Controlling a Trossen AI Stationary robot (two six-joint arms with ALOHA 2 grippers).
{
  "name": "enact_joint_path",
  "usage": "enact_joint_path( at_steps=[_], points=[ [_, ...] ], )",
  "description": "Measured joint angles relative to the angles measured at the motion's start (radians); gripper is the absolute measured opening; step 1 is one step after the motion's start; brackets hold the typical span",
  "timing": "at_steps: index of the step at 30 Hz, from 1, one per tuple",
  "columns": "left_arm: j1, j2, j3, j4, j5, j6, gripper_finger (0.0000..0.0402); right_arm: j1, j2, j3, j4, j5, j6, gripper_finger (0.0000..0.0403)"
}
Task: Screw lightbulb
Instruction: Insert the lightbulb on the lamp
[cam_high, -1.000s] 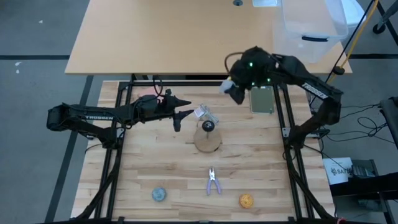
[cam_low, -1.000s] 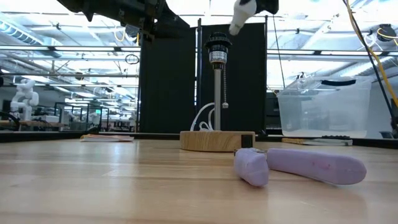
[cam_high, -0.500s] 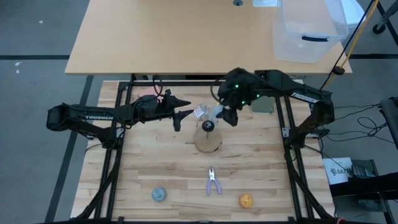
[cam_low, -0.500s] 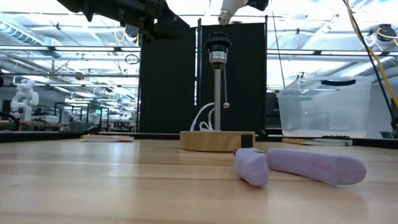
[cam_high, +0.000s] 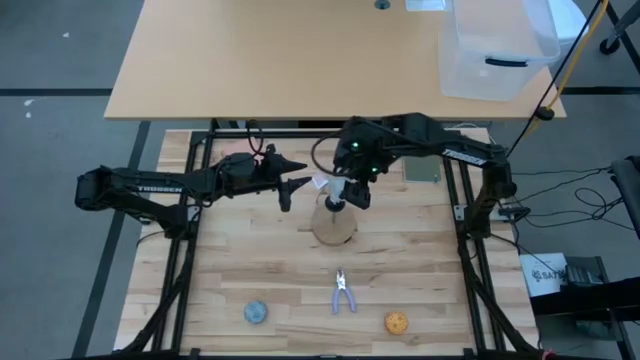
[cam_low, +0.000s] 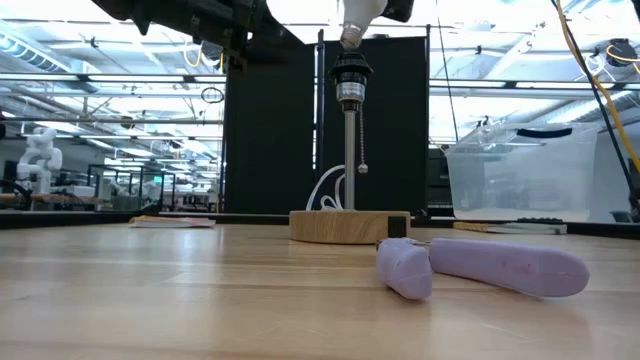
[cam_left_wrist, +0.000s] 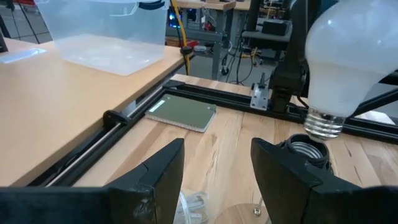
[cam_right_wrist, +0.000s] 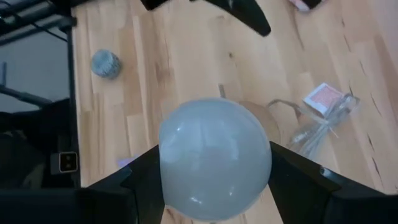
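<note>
The white frosted lightbulb (cam_left_wrist: 345, 59) hangs with its silvery screw base (cam_left_wrist: 323, 124) down, right over the black socket (cam_low: 350, 70) of a lamp on a round wooden stand (cam_high: 334, 228). My right gripper (cam_high: 355, 188) is above the stand, shut on the bulb, whose globe fills the right wrist view (cam_right_wrist: 214, 158). My left gripper (cam_left_wrist: 214, 180) is open and empty, held level just left of the lamp, in the high view (cam_high: 290, 187), its fingers pointing toward the socket. My right gripper pinches the bulb's round glass globe (cam_right_wrist: 171, 177) between its two fingers, one on each side. The fingers come from above, pointing down. The bulb hangs base down, slightly tilted, clear of the table. I cannot tell whether the base touches the socket's mouth (cam_left_wrist: 305, 149).
Purple-handled pliers (cam_high: 344, 290) lie near the front, with a blue-grey ball (cam_high: 256, 312) to their left and an orange ball (cam_high: 396, 322) to their right. The lamp's bundled cord, with a tag on it, lies behind the stand. A grey pad (cam_left_wrist: 183, 112) lies at the far right.
My right gripper has carried the bulb from the table's far right toward the left and the near edge, ending over the lamp. The bulb has tipped from slanted to nearly upright, base down over the socket.
</note>
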Motion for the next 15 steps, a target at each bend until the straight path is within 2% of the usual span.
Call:
enact_joint_path(
  at_steps=[7,15],
  points=[
    [0.000,0.000,0.000,-0.002,0.000,0.001,0.0190,0.000,0.091,0.134,-0.099,0.000,-0.009,0.0230],
    [0.000,0.000,0.000,-0.005,0.000,-0.001,0.0190,-0.007,0.124,0.162,-0.131,0.001,-0.008,0.0230]
  ],
)
